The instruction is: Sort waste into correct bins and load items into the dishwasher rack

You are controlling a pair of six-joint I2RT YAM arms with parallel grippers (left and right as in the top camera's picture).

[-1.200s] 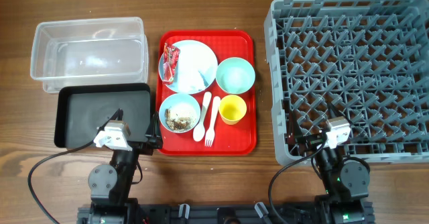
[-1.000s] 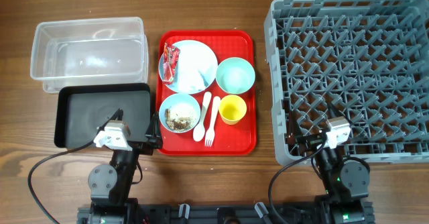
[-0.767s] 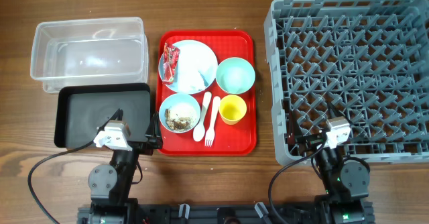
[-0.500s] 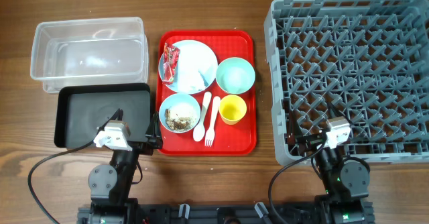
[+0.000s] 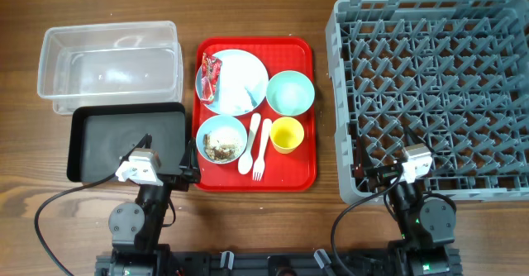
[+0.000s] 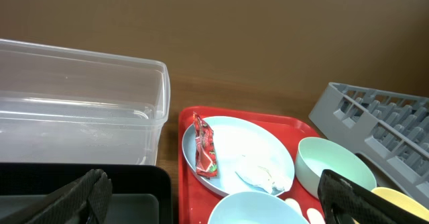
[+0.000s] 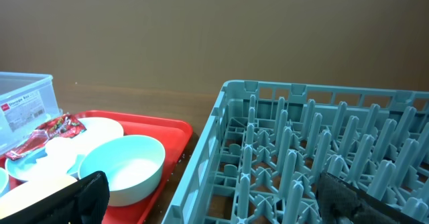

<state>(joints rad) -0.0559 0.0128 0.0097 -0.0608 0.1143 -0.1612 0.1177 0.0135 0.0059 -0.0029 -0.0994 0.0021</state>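
On the red serving tray [image 5: 297,173], a pale blue plate [image 5: 240,71] holds the red-and-white wrapper [image 5: 212,73] and a white tissue [image 5: 248,92]. A pale blue bowl [image 5: 221,127] holds brown food scraps [image 5: 220,146]. The mint bowl [image 5: 290,92], yellow cup [image 5: 287,135], white spoon [image 5: 250,142] and fork [image 5: 262,150] lie beside them. The clear tub [image 5: 107,65] and black tray [image 5: 124,140] sit left, both empty. The grey rack [image 5: 434,94] stands right, empty. My left gripper [image 5: 183,170] [image 6: 214,200] and right gripper [image 5: 376,175] [image 7: 216,197] are open, empty, near the front edge.
The left wrist view shows the wrapper [image 6: 204,147] and tissue [image 6: 258,172] on the plate, with the tub [image 6: 80,117] to their left. The right wrist view shows the mint bowl [image 7: 124,167] and the rack's far left corner [image 7: 228,90]. Bare wood lies around the containers.
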